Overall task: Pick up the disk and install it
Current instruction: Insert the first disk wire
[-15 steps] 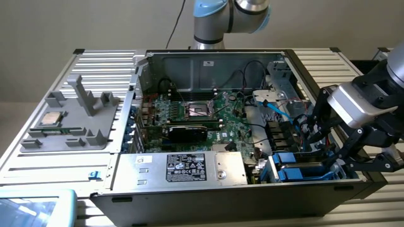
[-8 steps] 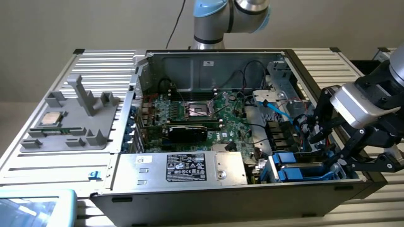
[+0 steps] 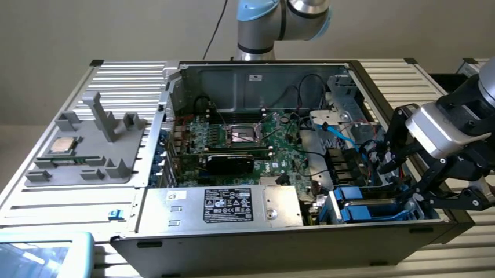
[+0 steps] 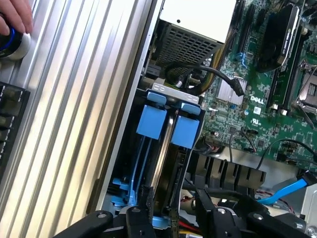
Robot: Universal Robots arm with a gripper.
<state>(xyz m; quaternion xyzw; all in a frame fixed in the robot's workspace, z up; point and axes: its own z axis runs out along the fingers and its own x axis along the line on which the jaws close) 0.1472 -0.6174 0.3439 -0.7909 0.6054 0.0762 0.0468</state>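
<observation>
Grey disk (image 4: 151,122) in bright blue plastic carrier seated in open black metal computer case (image 3: 270,243); black gripper (image 4: 172,206) positioned directly above, fingers apart.

Two blue disk carriers (image 4: 151,121), one power supply (image 3: 232,204)

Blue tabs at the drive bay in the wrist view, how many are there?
2. One blue tab stands nearer the ribbed metal surface; the other blue tab stands right beside it, nearer the motherboard. More may be hidden lower down.
</observation>
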